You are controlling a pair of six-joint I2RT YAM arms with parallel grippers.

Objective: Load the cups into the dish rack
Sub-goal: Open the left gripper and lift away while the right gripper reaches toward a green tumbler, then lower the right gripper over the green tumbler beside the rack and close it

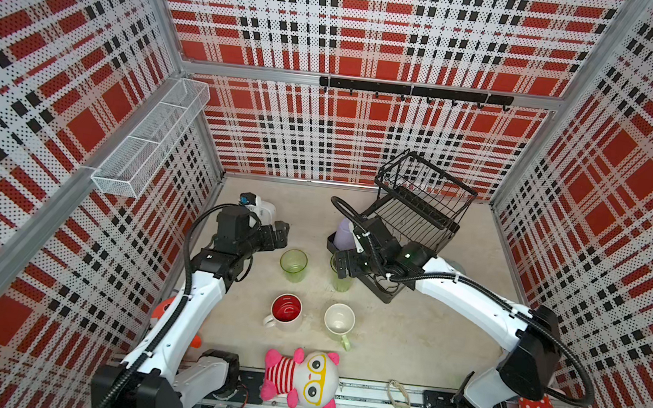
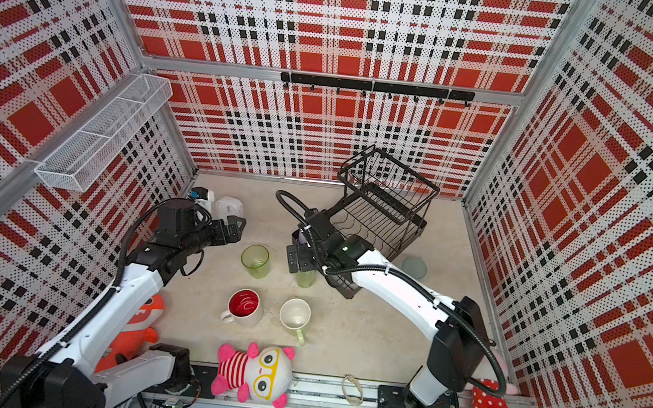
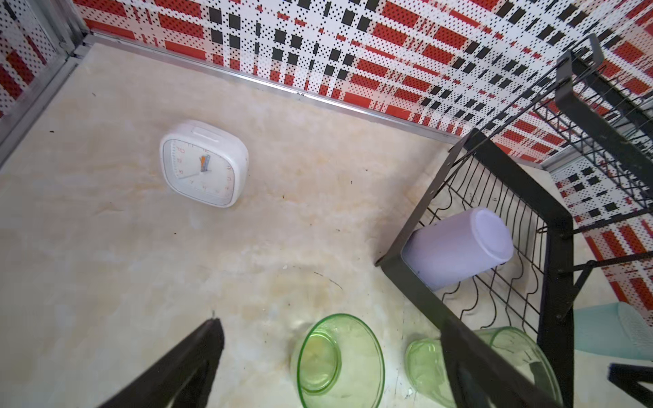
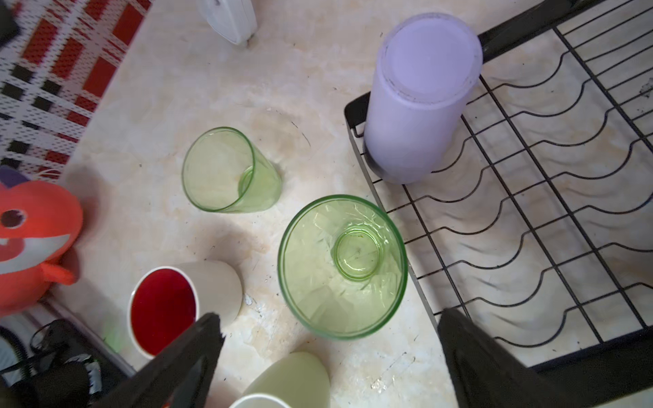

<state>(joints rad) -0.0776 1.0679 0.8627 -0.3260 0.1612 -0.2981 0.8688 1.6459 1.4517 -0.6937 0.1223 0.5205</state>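
The rack (image 1: 416,207) stands just beside the right gripper (image 4: 330,316), whose jaws are spread wide above a green tumbler (image 4: 342,268). That tumbler is upright on the counter (image 1: 405,339), close against the rack's edge. We judge this the main risk: on the way down one finger may hit the rack frame, or clip the rim and tip the slick tumbler. The lavender cup (image 4: 420,99), upturned in the rack corner just beyond this gripper, could be knocked during loading. The left gripper (image 1: 282,235), also spread and empty, hangs near the second tumbler (image 1: 293,265), so the arms may crowd each other. The red mug (image 1: 286,311) and pale mug (image 1: 339,321) wait on the near side of the grippers. The clock (image 3: 203,162) lies beyond the left gripper, and the teal cup (image 2: 414,266) sits past the rack.
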